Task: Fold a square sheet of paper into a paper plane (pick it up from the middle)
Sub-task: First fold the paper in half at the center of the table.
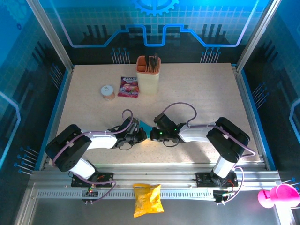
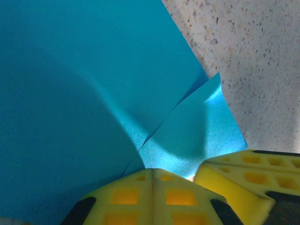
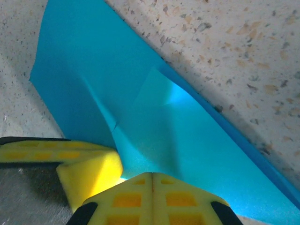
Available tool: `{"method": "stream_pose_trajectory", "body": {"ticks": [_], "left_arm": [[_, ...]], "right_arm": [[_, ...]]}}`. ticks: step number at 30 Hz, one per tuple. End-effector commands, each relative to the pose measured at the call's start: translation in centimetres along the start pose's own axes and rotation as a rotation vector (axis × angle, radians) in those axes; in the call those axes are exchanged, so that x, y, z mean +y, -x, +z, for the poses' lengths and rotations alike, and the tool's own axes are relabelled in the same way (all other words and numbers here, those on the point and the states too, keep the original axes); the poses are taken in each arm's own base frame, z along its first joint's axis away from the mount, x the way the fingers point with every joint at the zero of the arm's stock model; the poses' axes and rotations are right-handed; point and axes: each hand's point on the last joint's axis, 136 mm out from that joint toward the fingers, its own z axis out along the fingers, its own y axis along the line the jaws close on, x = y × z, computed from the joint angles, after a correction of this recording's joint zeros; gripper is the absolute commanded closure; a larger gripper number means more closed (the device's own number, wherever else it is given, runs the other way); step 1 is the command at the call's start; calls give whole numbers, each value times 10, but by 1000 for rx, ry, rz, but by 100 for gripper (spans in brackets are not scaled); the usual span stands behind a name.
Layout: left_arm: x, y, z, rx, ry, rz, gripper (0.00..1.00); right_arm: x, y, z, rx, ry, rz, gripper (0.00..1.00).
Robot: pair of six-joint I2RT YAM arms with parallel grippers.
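Note:
The square sheet of paper (image 1: 145, 126) is bright blue and folded, lying on the speckled table between the two arms. In the left wrist view the paper (image 2: 84, 93) has overlapping flaps meeting at a crease. My left gripper (image 2: 153, 172) is shut, its yellow tips down at the paper's near edge. In the right wrist view the paper (image 3: 154, 122) is a pointed wedge with a small folded flap. My right gripper (image 3: 152, 177) is shut too, tips against the paper. From above, the left gripper (image 1: 141, 136) and right gripper (image 1: 154, 135) nearly touch. The paper is between the left pair of jaws.
At the back of the table (image 1: 211, 93) stand a beige cup (image 1: 148, 75) holding sticks, a pink-purple packet (image 1: 128, 86) and a small round jar (image 1: 108, 92). A yellow snack bag (image 1: 147, 199) lies on the front rail. A pink object (image 1: 279, 196) sits at the bottom right.

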Motion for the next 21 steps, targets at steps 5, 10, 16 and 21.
{"method": "stream_pose_trajectory", "body": {"ticks": [5,10,16,21], "left_arm": [[51,-25,5,66,164,-7,100],[55,-27,5,71,177,-12,100],[59,-29,7,79,187,-17,100],[60,-29,8,80,190,-18,100]], "right_arm": [[-30,-4,12,15,-27,120,100],[-58,-8,7,25,-71,187,100],[-76,-7,-4,37,-151,193,100],[-98,-8,-11,30,-196,216,100]]}}
